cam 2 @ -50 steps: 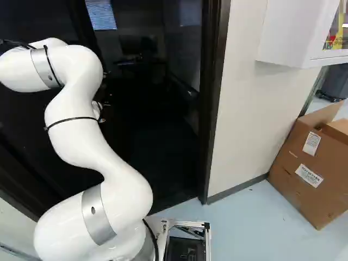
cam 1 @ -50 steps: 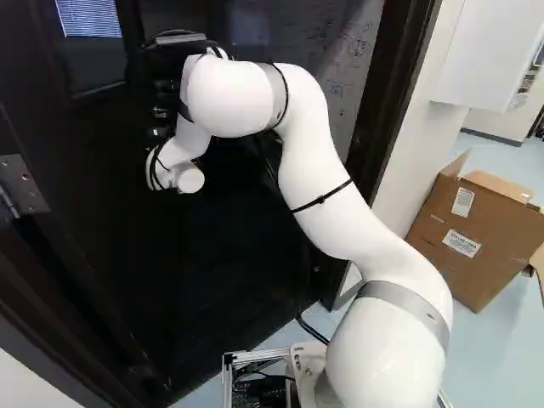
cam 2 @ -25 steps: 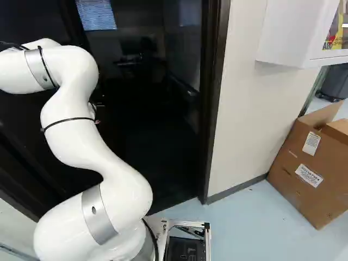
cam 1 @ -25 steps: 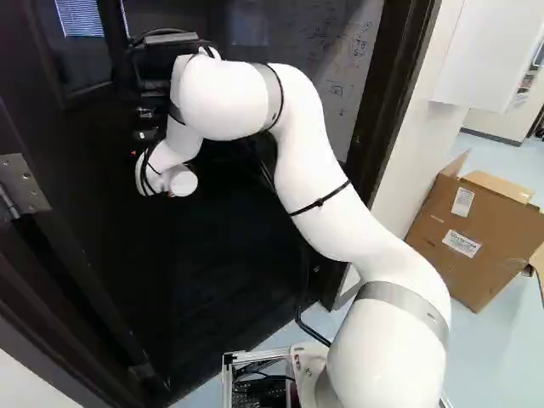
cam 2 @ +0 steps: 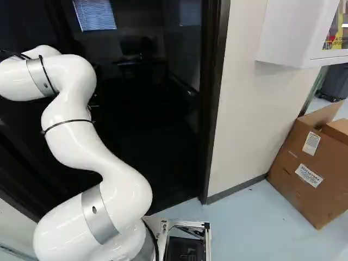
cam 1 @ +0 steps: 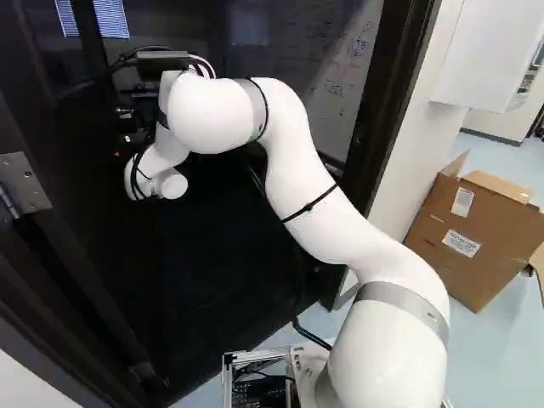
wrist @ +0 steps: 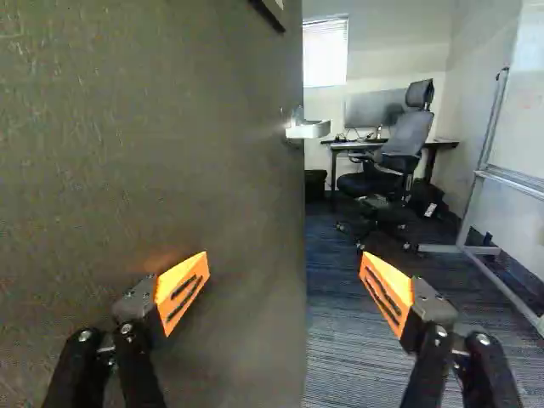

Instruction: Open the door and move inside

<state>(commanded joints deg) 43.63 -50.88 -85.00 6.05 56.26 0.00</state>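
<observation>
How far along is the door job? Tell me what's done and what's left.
Done: the door stands open, with a chair visible past its edge. In hand: the open gripper faces the door, the handle ungripped, perhaps to push wider; contact can't be told. Left: moving inside, as the door frame is ahead of the base.

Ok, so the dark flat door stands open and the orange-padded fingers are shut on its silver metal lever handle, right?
Not the grip: the wrist view shows the orange-padded fingers spread open, with the silver metal lever handle ahead of them, ungripped. The dark flat door does stand open.
</observation>
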